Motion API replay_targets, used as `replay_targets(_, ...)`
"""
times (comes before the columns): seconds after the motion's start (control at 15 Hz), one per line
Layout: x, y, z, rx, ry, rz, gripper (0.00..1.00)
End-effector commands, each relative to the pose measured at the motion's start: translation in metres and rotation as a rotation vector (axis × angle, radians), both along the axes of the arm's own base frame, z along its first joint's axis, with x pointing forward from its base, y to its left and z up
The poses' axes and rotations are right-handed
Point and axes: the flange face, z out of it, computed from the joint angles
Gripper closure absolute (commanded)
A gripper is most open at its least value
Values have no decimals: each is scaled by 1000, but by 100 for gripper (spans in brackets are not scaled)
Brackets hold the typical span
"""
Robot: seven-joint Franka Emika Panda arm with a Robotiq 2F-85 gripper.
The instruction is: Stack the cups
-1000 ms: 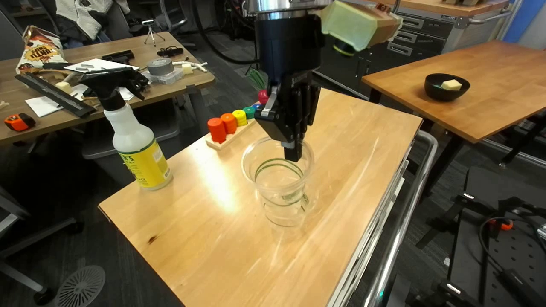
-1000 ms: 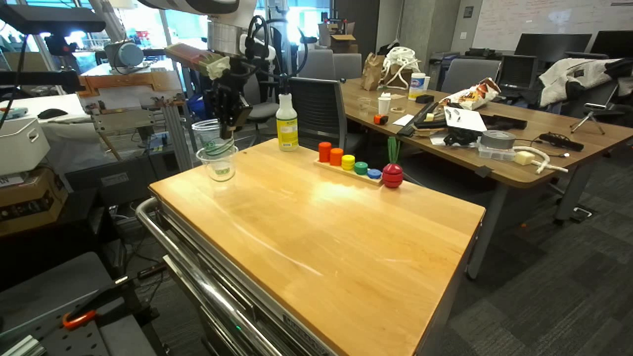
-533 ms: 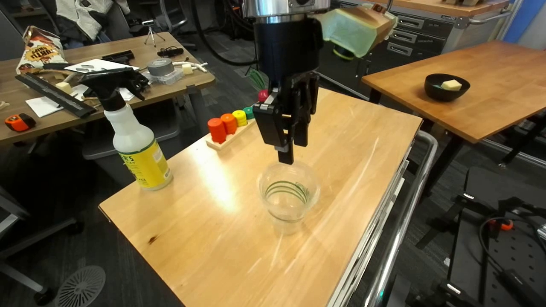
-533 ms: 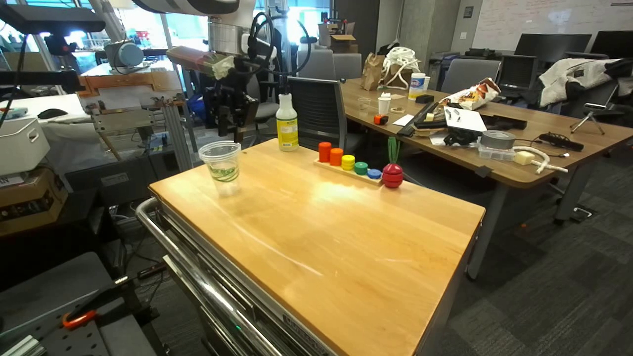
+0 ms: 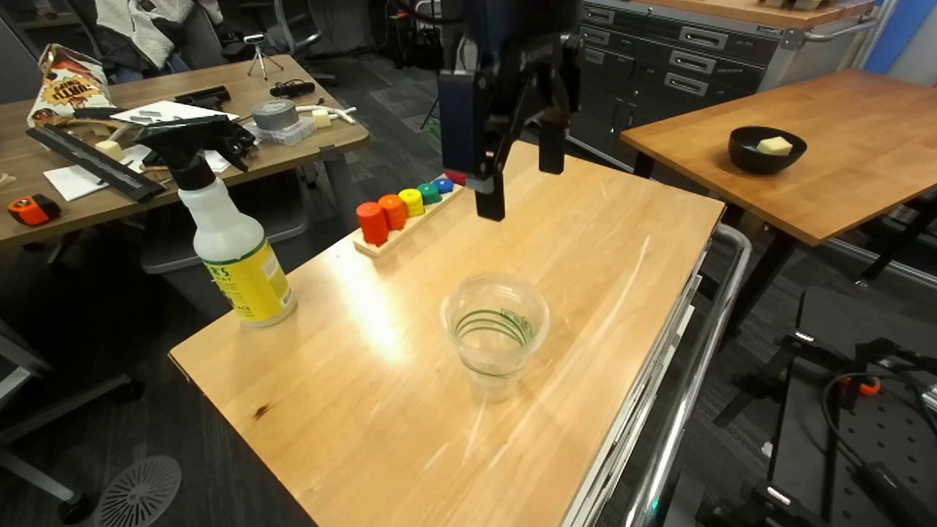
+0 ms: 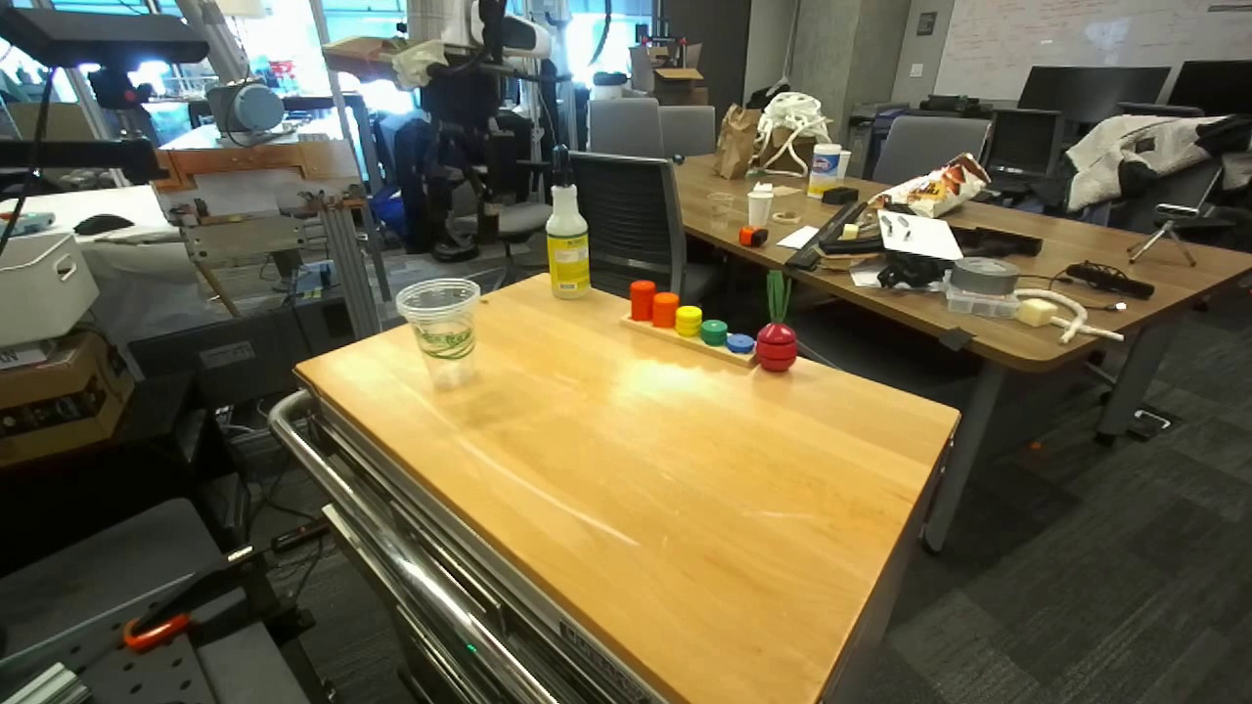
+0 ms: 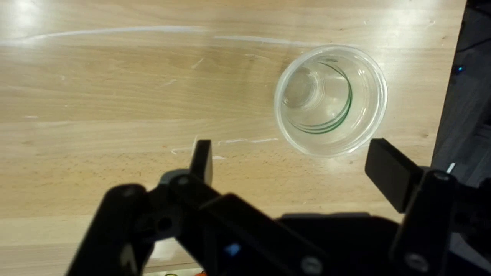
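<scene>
Cups (image 5: pixel 495 329), clear and upright, stand on the near part of the wide wooden worktop (image 5: pixel 410 439) in an exterior view, apparently nested into one pile, though I can't count them. Should the arm (image 6: pixel 528 37), next in size, swing low across that spot, the gripper (image 5: pixel 520 190) would probably catch them and tip the lot, thin plastic having little weight to resist. It hangs from above, pointing down, with the gripper well above the cups, its fingers (image 7: pixel 389 172) spread wide and nothing between. Smaller, the spray bottle (image 5: pixel 245 263) stands at the left edge, where a low sweep leftward could topple it; the row of coloured pieces (image 5: pixel 411 203) sits farther along that edge. Least of all come the layered rims (image 7: pixel 381 101), whose see-through edges might invite a misjudged height if a grasp were tried from above.
</scene>
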Motion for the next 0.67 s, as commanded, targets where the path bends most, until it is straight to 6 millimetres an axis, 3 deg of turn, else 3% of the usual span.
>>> replay_targets(0.0,-3,-20,50,25,-35,-130,0)
replay_targets(0.33,-15,-32,111,33,-106,-163,0)
replay_targets(0.4,-5,-30,85,19,-95,-149,0)
replay_targets(0.6,-13,-31,105,20,-110,-148,0)
